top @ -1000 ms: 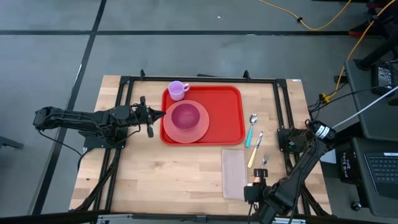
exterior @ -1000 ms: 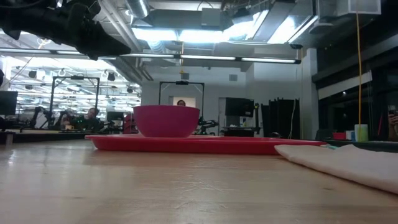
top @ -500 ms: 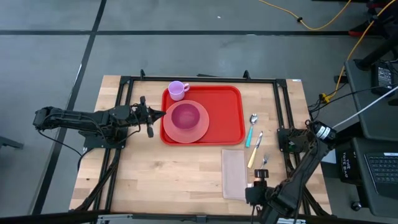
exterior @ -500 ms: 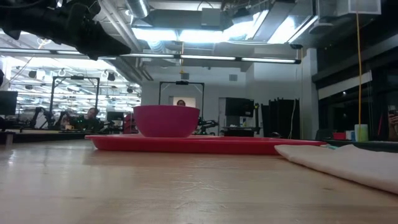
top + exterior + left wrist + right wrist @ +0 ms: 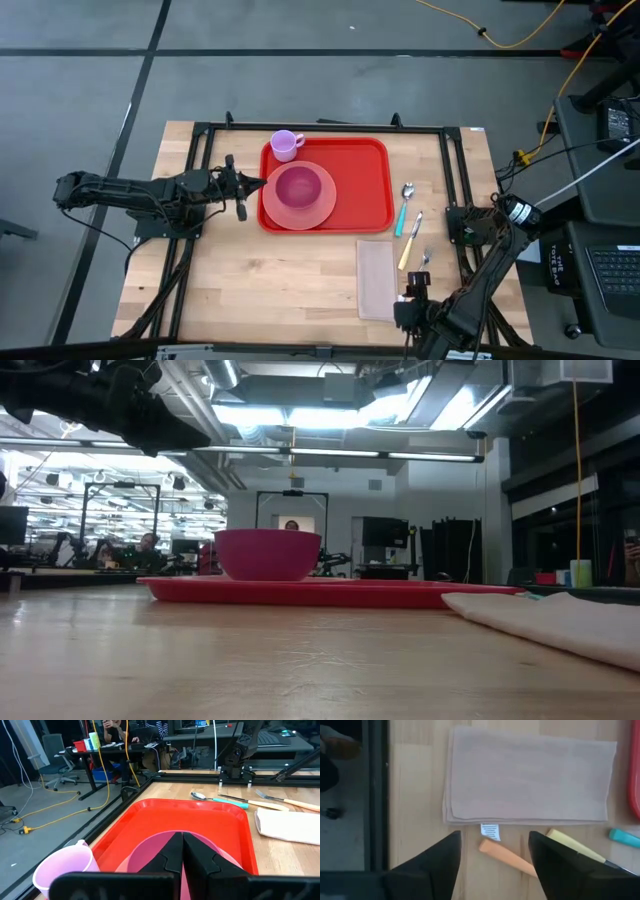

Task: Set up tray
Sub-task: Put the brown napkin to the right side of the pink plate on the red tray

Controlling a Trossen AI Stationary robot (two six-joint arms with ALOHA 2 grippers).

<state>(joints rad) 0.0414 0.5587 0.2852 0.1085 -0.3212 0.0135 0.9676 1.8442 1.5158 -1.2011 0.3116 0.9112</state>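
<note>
Red tray [image 5: 350, 185] lies on the far half of the wooden table [image 5: 280, 270], a little toward the middle, with its long side running left to right. On its left part sits a round salmon-pink plate [image 5: 312, 212] and in this plate stands a deeper pink bowl [image 5: 298, 186]. The plate's edge reaches over the near rim of the tray. A small lilac cup [image 5: 286, 145] stands at the far left corner of the tray, with its handle toward the right.

To the right of the tray, on the bare wood, a spoon with a teal handle [image 5: 404, 208] lies beside a utensil with a yellow handle [image 5: 410, 241], and one more utensil with an orange handle [image 5: 509, 858] lies near them. A pale beige napkin [image 5: 376, 279] lies flat in front of the tray's right corner, apart from it.

Left gripper [image 5: 241, 196] hangs just beside the left edge of the tray, pointing at the bowl. Its fingers [image 5: 197, 857] are pressed together with nothing between them. Right gripper [image 5: 495, 851] is low at the near edge of the table, close to the napkin. Its fingers [image 5: 440, 855] stand wide apart and empty, over the napkin's label [image 5: 490, 831] and the orange handle.

In the low view, people sit at desks far behind the table.
</note>
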